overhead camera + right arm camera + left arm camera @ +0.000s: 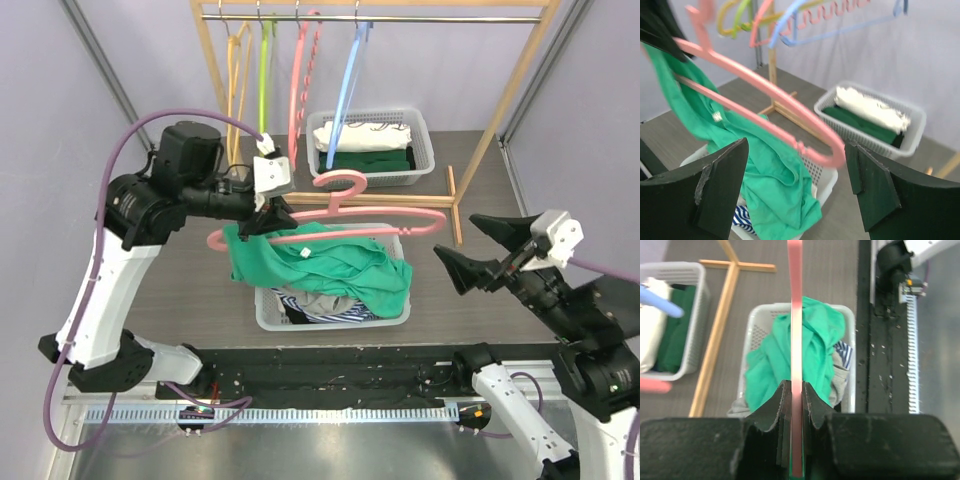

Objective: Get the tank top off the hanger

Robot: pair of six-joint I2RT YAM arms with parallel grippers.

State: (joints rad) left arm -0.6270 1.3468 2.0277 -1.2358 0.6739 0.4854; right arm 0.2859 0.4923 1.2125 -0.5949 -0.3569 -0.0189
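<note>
Your left gripper is clamped on the upper bar of the pink hanger, near its left end, and holds it level above the middle of the worktop; the left wrist view shows both fingers pressed flat against the bar. The green tank top is draped over the hanger's left end, right by that grip. The rest of it falls away from the bar and lies bunched in the white basket beneath, spilling over the basket's right rim onto striped and grey clothes already inside. Your right gripper stands with its jaws spread wide and nothing between them, just beside the hanger's right end, towards the worktop's right edge. In the right wrist view the hanger's curved tip lies ahead of the fingers, clear of both. Towards the far edge, a second white basket holds folded white and dark green clothes. It stands under the wooden rack, whose rail carries an orange, a green, a pink and a blue hanger, all bare.
</note>
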